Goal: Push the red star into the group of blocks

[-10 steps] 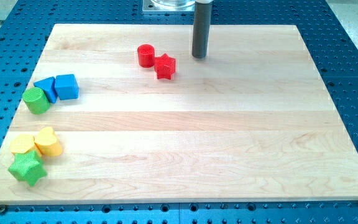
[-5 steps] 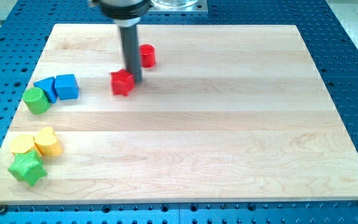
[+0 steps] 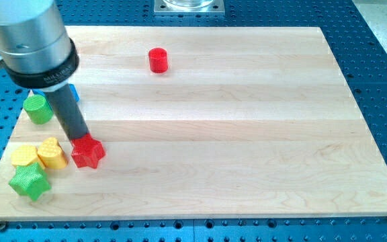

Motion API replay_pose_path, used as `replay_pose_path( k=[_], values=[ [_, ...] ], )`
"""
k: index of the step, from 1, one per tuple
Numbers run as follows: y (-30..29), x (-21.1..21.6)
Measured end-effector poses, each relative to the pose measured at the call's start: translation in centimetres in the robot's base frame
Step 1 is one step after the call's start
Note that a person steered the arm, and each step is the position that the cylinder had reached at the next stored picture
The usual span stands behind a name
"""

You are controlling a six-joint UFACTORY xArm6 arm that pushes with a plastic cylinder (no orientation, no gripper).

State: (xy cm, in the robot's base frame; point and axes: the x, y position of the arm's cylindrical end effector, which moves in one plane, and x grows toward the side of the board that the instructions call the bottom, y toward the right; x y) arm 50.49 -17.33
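Note:
The red star (image 3: 89,152) lies on the wooden board at the lower left, just right of the orange-yellow heart (image 3: 52,153), close to it with a small gap. My tip (image 3: 78,137) touches the star's upper left edge. The rod and the arm body rise to the upper left. The group: a green cylinder (image 3: 38,109), a yellow block (image 3: 23,156), the heart, a green star (image 3: 29,181). Blue blocks (image 3: 74,93) are mostly hidden behind the arm.
A red cylinder (image 3: 158,60) stands alone near the view's top middle. The board's left edge (image 3: 5,154) is close to the group. A blue perforated table surrounds the board.
The tip has swept from the top middle down to the lower left, pushing the red star away from the red cylinder to beside the orange-yellow heart. The arm now covers the blue blocks.

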Motion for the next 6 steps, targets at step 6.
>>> replay_pose_path(
  k=[6],
  values=[
    [2.6, 3.0]
  ],
)
